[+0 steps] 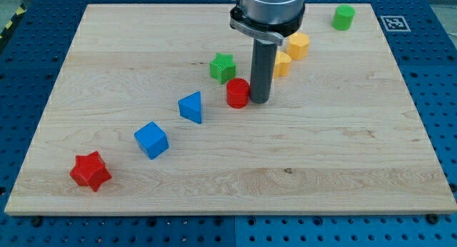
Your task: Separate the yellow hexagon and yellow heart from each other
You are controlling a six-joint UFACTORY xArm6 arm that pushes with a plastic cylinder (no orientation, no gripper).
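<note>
Standing upright on the wooden board (343,168), my tip (259,102) at the lower end of the dark rod, no jaws on it and nothing held, only a plain end resting at table height. Touching or all but touching the red cylinder (238,93) on the tip's left in the view; contact not certain from this angle. Just behind the rod toward the view's top right, the yellow heart (283,63), partly hidden by the rod, shape hard to make out. Right beside it, farther to the top right, the yellow hexagon (298,44), the two yellow blocks close together, touching or nearly so, with the rod between the camera and part of the heart. Left of the rod and slightly higher in the view, the green star (223,66), near the red cylinder but apart from it. Running diagonally down toward the view's bottom left: the blue triangle block (191,107), then the blue cube (151,140), then the red star (91,170) close to the board's lower left corner, each well apart from the next. Alone near the top right corner of the board, the green cylinder (343,17), well apart from the yellow pair. Around the board, a blue perforated table (443,97).
</note>
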